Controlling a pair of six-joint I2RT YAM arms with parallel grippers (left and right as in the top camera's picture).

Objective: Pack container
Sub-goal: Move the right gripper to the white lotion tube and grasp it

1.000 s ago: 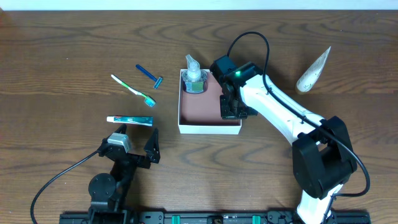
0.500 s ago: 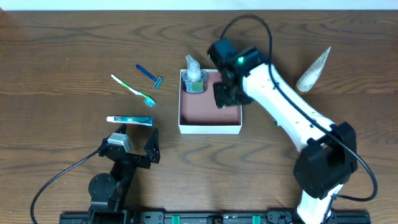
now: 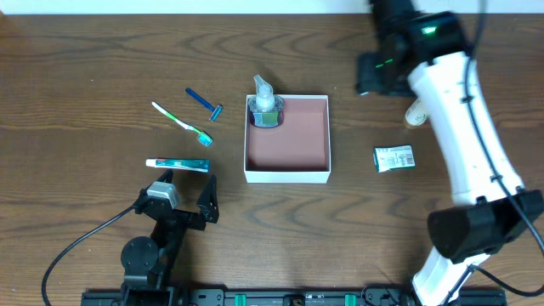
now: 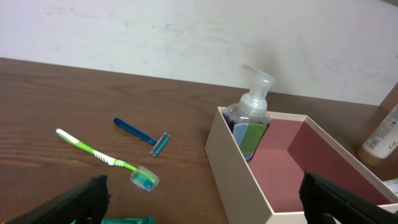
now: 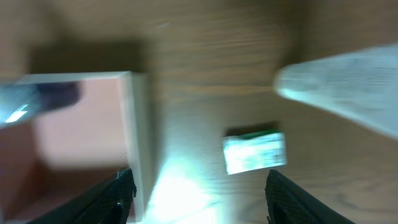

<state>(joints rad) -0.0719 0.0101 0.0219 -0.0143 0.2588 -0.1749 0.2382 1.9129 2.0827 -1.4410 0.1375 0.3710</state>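
The container (image 3: 286, 174), a shallow white box with a pink inside, sits mid-table. A clear pump bottle (image 3: 266, 106) stands in its back left corner, and the left wrist view shows that bottle (image 4: 251, 121) inside the box (image 4: 239, 165). My right gripper (image 3: 374, 78) hangs high over the table behind and right of the box. In its blurred wrist view, the right gripper (image 5: 202, 199) is open and empty, above the table to the right of the box. My left gripper (image 3: 183, 200) rests open near the front edge. In its own view the left gripper (image 4: 202, 202) holds nothing.
Left of the box lie a green toothbrush (image 3: 181, 123), a blue razor (image 3: 205, 104) and a toothpaste tube (image 3: 177, 164). A green-and-white packet (image 3: 394, 158) lies to the box's right. A white tube (image 3: 416, 112) at the back right is partly hidden by my right arm.
My right arm has risen out of the container and swung to the back right, its jaws opening. That uncovered the packet on the table. The left arm has not moved.
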